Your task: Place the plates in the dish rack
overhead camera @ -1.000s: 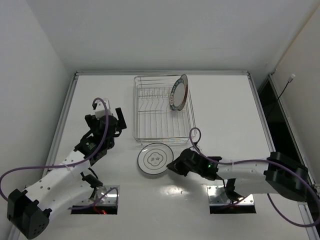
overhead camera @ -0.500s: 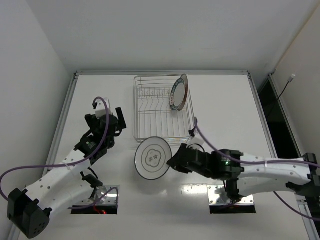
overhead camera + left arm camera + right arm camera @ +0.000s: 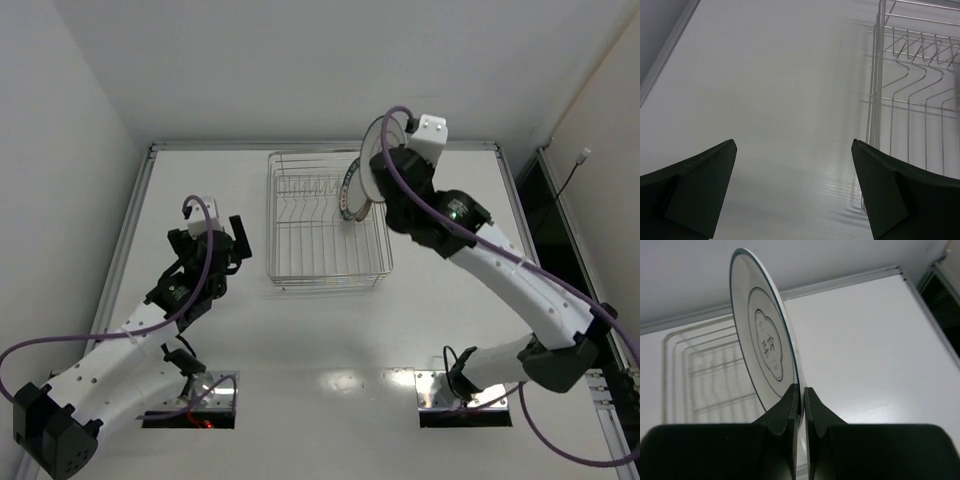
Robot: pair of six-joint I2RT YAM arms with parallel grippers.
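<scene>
My right gripper (image 3: 384, 178) is raised above the right end of the dish rack (image 3: 325, 225), shut on the rim of a white plate with thin grey rings and a centre motif (image 3: 377, 148). In the right wrist view this plate (image 3: 765, 347) stands on edge between the fingers (image 3: 790, 402), over the rack's wires (image 3: 705, 372). A plate with a dark teal rim (image 3: 349, 200) stands upright in the rack just below the held one. My left gripper (image 3: 210, 242) stands open left of the rack, nothing between its fingertips (image 3: 725, 155), above bare table beside the rack's left side (image 3: 880, 90).
The white table (image 3: 450, 330) has a raised metal edge at the left and back (image 3: 140, 190). A dark gap runs along the right side (image 3: 545, 220). Two openings with cables sit at the near edge (image 3: 190, 405).
My right arm has lifted the grey-ringed plate from the table in front of the rack, turned it on edge and carried it up over the rack's right end. The left arm has barely moved.
</scene>
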